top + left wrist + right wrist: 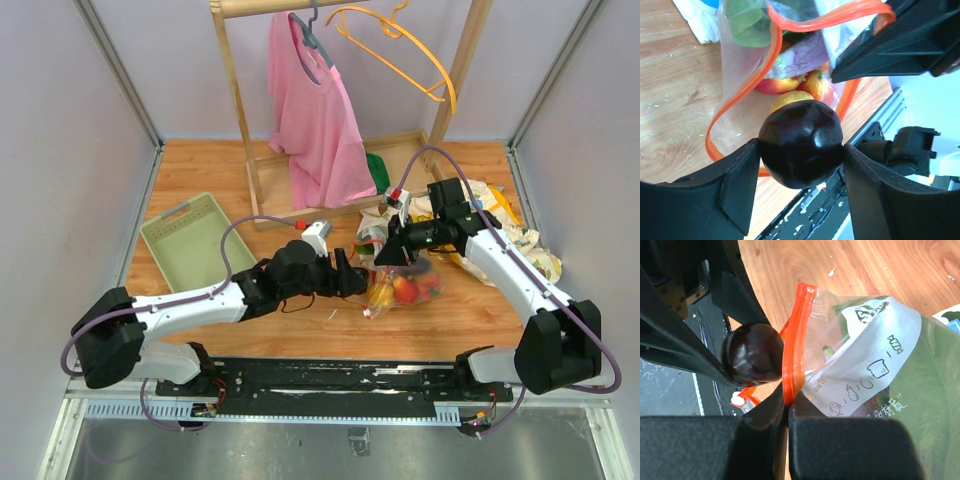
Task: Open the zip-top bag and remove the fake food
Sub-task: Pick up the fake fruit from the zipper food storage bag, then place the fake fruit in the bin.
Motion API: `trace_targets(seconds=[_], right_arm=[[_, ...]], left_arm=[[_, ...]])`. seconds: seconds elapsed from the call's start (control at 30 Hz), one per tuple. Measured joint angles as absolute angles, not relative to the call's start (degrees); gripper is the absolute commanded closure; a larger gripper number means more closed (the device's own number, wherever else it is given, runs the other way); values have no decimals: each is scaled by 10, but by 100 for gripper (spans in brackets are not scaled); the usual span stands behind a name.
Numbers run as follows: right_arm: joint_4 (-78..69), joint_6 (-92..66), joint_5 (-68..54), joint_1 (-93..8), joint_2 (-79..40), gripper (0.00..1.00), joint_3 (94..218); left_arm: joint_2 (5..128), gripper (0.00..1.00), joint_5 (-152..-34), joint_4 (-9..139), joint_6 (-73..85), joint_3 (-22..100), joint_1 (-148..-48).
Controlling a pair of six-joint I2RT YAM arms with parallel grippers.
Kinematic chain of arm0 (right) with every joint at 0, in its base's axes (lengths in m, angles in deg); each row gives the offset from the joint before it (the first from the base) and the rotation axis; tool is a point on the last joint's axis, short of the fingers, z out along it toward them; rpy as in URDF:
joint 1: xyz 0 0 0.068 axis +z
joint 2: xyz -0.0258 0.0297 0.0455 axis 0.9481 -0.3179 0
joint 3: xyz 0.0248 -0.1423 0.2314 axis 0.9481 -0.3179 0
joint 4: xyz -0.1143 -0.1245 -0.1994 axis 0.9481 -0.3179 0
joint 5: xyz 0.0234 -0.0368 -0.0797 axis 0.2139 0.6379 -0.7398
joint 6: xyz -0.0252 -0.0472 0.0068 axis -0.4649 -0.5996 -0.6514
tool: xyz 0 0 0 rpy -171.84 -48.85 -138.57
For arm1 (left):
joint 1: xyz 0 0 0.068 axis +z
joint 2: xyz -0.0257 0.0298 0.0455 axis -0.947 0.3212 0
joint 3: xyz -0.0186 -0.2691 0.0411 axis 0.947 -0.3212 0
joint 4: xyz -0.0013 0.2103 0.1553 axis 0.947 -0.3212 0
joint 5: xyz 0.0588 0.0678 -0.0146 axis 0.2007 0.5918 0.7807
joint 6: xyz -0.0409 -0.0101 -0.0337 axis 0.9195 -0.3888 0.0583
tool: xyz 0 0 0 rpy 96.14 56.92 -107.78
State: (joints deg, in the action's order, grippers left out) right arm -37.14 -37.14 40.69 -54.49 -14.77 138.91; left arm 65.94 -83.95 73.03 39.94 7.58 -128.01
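Most fake food (786,85) veiled by zip-top bag (737,55), purple piece (801,144) exposed

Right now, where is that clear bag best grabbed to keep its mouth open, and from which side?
Probably the orange zipper strip of the zip-top bag, pinched on one lip from above, as the right gripper does. The strip is flat and stiffer-looking than the crinkly film, and that leaves the opening free for the left gripper holding the purple fruit.

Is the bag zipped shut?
No: the mouth of the bag gapes in a wide orange-edged loop, and the left gripper holds a dark fruit just outside it.
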Motion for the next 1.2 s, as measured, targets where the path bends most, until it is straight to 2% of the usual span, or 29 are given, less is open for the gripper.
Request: trace_targets(seconds=[0.47, 0.93, 1.2], right_arm=[[-371, -376, 419, -554, -147, 99, 1389], [-371, -376, 421, -555, -147, 99, 1389], [-371, -376, 421, -555, -147, 99, 1389]], left_arm=[[559, 79, -833, 670, 389, 80, -1271], [491, 79, -830, 569, 354, 121, -1193], [434, 79, -823, 478, 324, 132, -1115]])
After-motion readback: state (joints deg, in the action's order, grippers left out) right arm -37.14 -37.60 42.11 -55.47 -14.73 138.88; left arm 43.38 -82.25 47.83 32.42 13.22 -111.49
